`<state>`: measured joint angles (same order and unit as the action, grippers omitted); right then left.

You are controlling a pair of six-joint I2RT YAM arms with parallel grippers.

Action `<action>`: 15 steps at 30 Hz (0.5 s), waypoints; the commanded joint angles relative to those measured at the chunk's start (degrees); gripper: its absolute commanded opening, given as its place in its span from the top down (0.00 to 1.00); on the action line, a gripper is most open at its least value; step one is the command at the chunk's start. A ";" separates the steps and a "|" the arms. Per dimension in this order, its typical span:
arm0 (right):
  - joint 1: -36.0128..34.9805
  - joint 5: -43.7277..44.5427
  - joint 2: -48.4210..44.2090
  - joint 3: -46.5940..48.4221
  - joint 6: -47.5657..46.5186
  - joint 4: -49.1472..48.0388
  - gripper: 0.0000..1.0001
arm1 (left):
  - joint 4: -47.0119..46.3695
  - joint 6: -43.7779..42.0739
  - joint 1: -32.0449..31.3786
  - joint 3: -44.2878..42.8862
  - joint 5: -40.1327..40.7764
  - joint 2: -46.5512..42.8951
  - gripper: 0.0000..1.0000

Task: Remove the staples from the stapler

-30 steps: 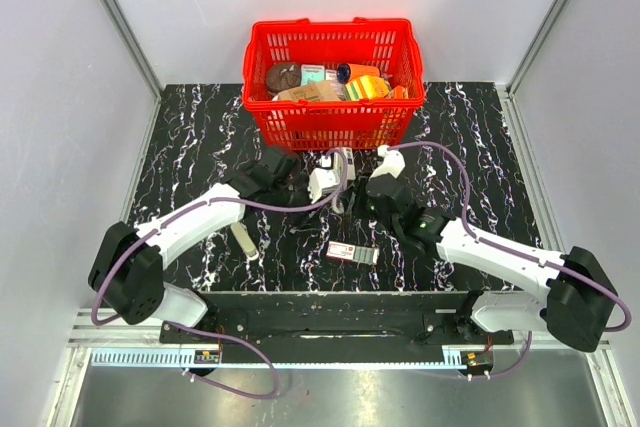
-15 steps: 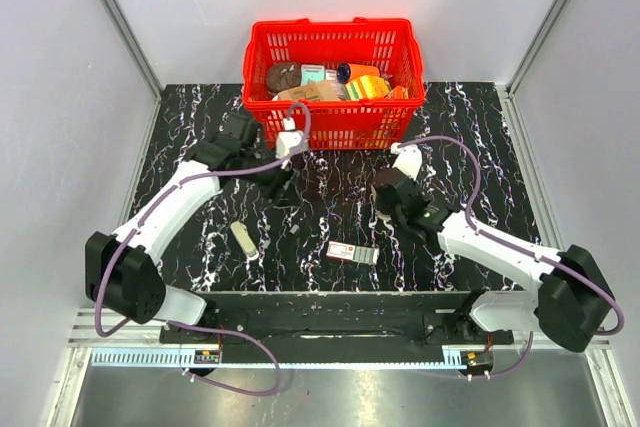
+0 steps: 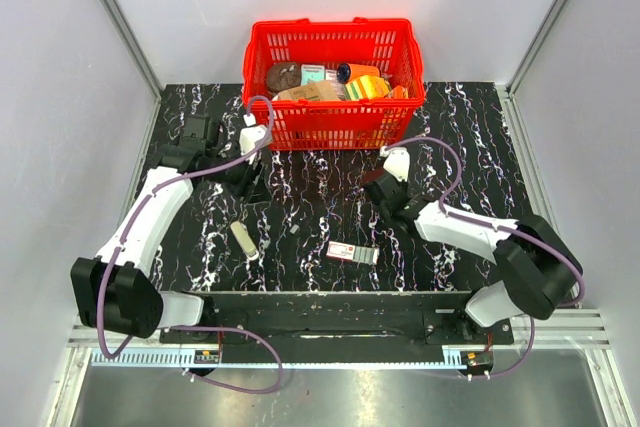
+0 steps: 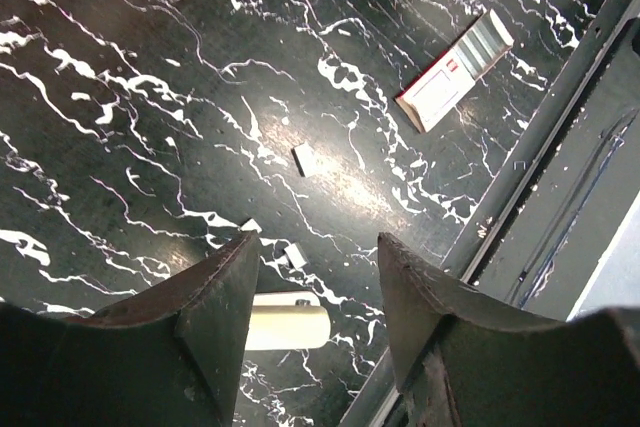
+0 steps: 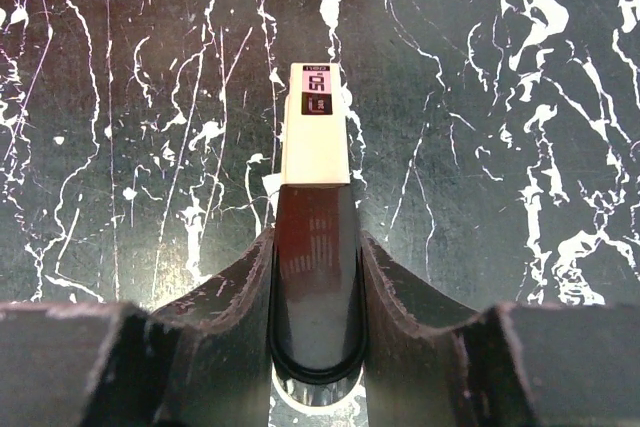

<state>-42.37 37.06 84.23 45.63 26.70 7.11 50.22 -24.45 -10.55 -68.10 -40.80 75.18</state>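
Note:
My right gripper (image 5: 315, 237) is shut on the stapler (image 5: 315, 137), a small bar with a cream-white front, a pink label and a dark glossy rear between my fingers. It is held low over the black marble table, pointing away from me. In the top view the right gripper (image 3: 377, 187) covers it at table centre. My left gripper (image 3: 250, 179) is open and empty at the left, in front of the red basket's corner; its jaws (image 4: 315, 247) stand wide apart. Small white staple pieces (image 4: 303, 159) lie on the table.
A separate cream-white bar-shaped piece (image 3: 243, 240) lies left of centre and also shows in the left wrist view (image 4: 288, 321). The flat red-white-green little box (image 3: 352, 253) lies near the front edge. The red basket (image 3: 330, 125) full of items stands at the back.
My left arm has let go at table centre and swung back to the left, open. My right gripper keeps the stapler and has shifted slightly back and left.

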 commanded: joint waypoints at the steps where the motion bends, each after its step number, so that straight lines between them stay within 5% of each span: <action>1: 0.18 -0.05 1.37 -0.80 6.33 0.08 1.00 | 0.50 -1.48 0.61 1.82 2.47 -2.75 0.45; 8: 0.18 -5.50 1.91 -0.98 10.40 4.22 0.55 | 0.50 -1.74 0.97 3.67 4.94 -4.16 0.44; 15: 0.18 -10.60 -2.75 4.90 6.53 9.75 0.33 | 0.32 -2.45 2.02 4.73 6.17 -6.01 0.43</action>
<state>-42.37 29.80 85.69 44.88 34.59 13.26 51.31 -25.71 -9.45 -63.53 -36.05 71.44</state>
